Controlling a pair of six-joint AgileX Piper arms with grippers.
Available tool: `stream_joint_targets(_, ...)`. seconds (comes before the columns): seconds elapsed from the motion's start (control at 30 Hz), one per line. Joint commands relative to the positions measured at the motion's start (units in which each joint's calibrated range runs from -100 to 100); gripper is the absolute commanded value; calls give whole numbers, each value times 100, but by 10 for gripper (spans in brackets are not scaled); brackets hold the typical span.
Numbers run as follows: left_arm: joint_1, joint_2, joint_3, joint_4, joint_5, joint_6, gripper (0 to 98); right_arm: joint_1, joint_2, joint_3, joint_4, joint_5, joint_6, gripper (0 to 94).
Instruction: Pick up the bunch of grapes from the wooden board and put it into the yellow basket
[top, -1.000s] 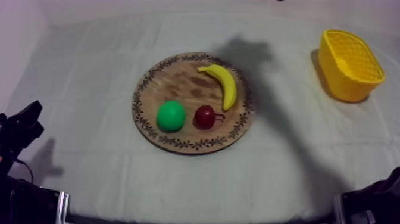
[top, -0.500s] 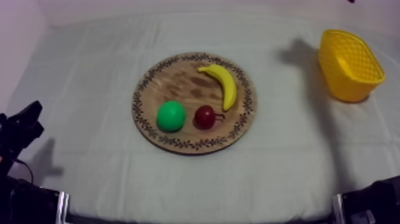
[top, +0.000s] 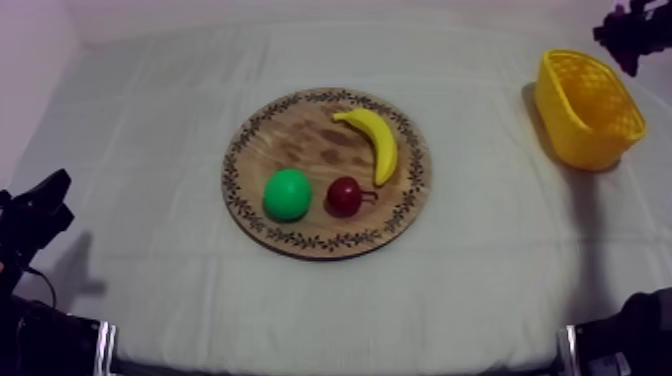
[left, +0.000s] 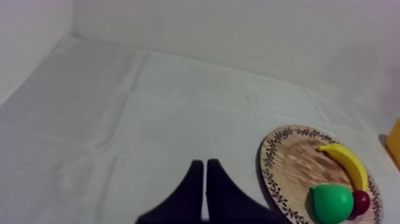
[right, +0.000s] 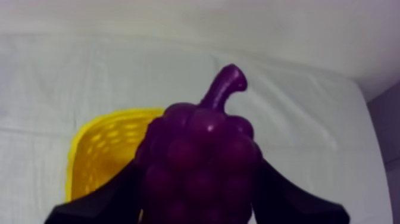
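Observation:
A purple bunch of grapes (right: 199, 158) hangs between my right gripper's (right: 199, 193) black fingers (right: 104, 199), which are shut on it. The yellow basket (right: 104, 152) lies just below and behind the grapes. From above, my right gripper (top: 630, 30) hovers at the basket's (top: 588, 108) far rim. The round wooden board (top: 300, 135) in the table's middle carries a banana (top: 372, 143), a green pear (top: 287, 194) and a small red fruit (top: 345, 196). My left gripper (top: 38, 208) rests low at the left, its fingers (left: 193, 184) together as a wedge, well short of the board (left: 291, 161).
The grey-white cloth covers the whole table, with open room all round the board. A pale wall rises behind the table's far edge. My right arm's base (top: 625, 335) sits at the near right corner.
My right gripper has come into the top view at the basket's far side. Its shadow has slid right from beside the board to the basket. The left arm has not moved.

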Motion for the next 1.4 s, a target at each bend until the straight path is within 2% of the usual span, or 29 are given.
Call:
stream_joint_targets(0.0,-1,0,-4,1,-3,0,1,5,164,111,-50,12,5,332)
stream_joint_targets(0.17,-1,0,-4,1,-3,0,1,2,566,293,-117,-10,-6,363)
stream_joint_targets(0.43,-1,0,-4,1,-3,0,1,34,1098,223,-125,-19,-112,544)
stream_joint_targets(0.63,-1,0,-4,1,-3,0,1,-6,1167,96,-122,68,-188,633)
stream_joint_targets(0.83,-1,0,-4,1,-3,0,1,-28,798,28,-139,74,-227,646)
stream_joint_targets(1.03,-1,0,-4,1,-3,0,1,-28,8,189,-266,6,-98,629)
stream_joint_targets(1.37,-1,0,-4,1,-3,0,1,-42,-1828,1298,-381,-293,11,595)
